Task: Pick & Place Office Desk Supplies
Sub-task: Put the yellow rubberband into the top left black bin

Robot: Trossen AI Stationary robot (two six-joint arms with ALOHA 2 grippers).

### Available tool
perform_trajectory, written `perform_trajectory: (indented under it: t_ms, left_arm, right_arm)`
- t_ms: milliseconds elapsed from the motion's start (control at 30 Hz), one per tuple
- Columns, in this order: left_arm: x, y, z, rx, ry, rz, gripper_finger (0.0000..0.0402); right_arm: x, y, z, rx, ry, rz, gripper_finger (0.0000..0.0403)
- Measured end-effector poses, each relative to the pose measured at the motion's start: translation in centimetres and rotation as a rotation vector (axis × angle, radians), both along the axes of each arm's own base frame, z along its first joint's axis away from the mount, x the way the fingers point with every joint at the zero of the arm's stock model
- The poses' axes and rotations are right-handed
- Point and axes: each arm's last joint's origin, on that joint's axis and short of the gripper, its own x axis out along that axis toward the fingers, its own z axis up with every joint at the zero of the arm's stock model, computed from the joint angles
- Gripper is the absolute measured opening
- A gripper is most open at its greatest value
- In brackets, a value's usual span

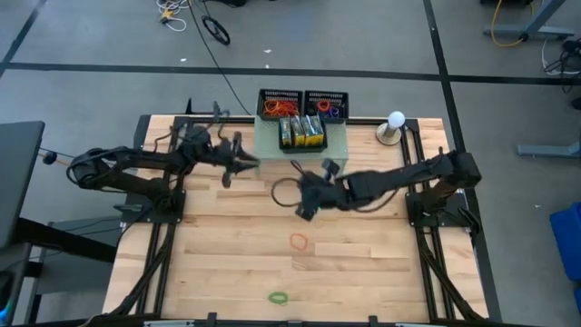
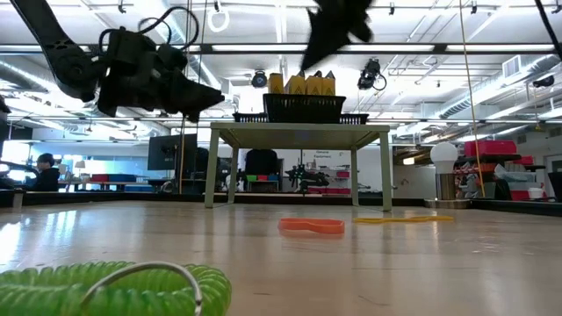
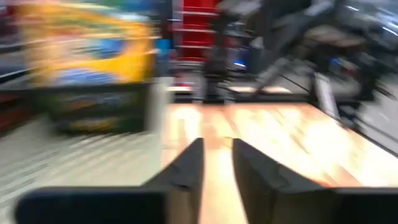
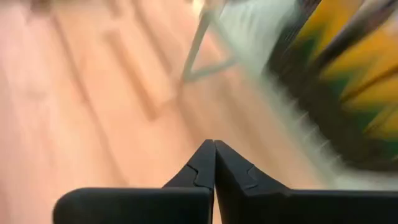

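Nearest the front edge of the wooden desk (image 1: 227, 263) lies a green spiral coil with a metal ring, flat on the wood, looming large in the low view. Farther in, an orange rubber band (image 1: 299, 242) lies flat near a yellow one, well apart from both arms.

Over the middle of the desk hangs the right gripper (image 1: 306, 205), its fingers pressed fully together with nothing visible between them in its wrist view. A dark loop (image 1: 283, 190) of its own cable hangs in the air just beside it. The left gripper (image 1: 232, 166) hovers near the front left corner of the pale green riser (image 1: 268, 138), its fingers (image 3: 186, 171) parted by a narrow gap and empty.

At the far side, the riser carries yellow-and-green crayon boxes (image 1: 301, 133) standing upright, with two black mesh trays (image 1: 304, 103) behind them holding more bands. A white lamp (image 1: 395, 122) stands to their right.

The loose bands look light, soft and limp, lying so flat that a fingertip would probably have to press down to the wood and pinch one strand. The crayon boxes seem light and stiff, though the card could dent; gripping across the narrow faces looks safest
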Motion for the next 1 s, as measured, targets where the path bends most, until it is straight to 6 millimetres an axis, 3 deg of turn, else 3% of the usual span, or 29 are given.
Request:
perform_trajectory:
  t_ms: [167, 300, 467, 700, 867, 1000]
  left_arm:
    - [1.5, -3.1, -0.4, 0.092, 0.024, -0.165, 0.0011]
    - [2.4, -5.7, -1.3, 0.122, 0.095, -0.231, 0.0008]
    - [3.4, -9.2, -2.6, 0.168, 0.186, -0.240, 0.0009]
    - [4.8, -13.7, -4.9, 0.217, 0.226, -0.209, 0.0009]
    - [5.4, -15.3, -6.2, 0.173, 0.202, -0.172, 0.0009]
    - [5.7, -15.6, -7.1, 0.129, 0.218, -0.106, 0.0009]
  right_arm:
    - [-2.9, 1.5, -6.2, 0.133, -0.067, 0.084, 0.0003]
    - [-5.4, 2.8, -9.6, 0.216, -0.099, 0.150, 0.0008]
    - [-6.8, 3.6, -13.0, 0.260, -0.030, 0.091, 0.0029]
    - [-7.0, 5.0, -16.4, 0.235, 0.147, 0.180, 0.0108]
    - [-7.4, 3.3, -16.9, 0.218, 0.274, 0.180, 0.0152]
    - [-7.3, 1.7, -17.1, 0.264, 0.356, 0.244, 0.0157]
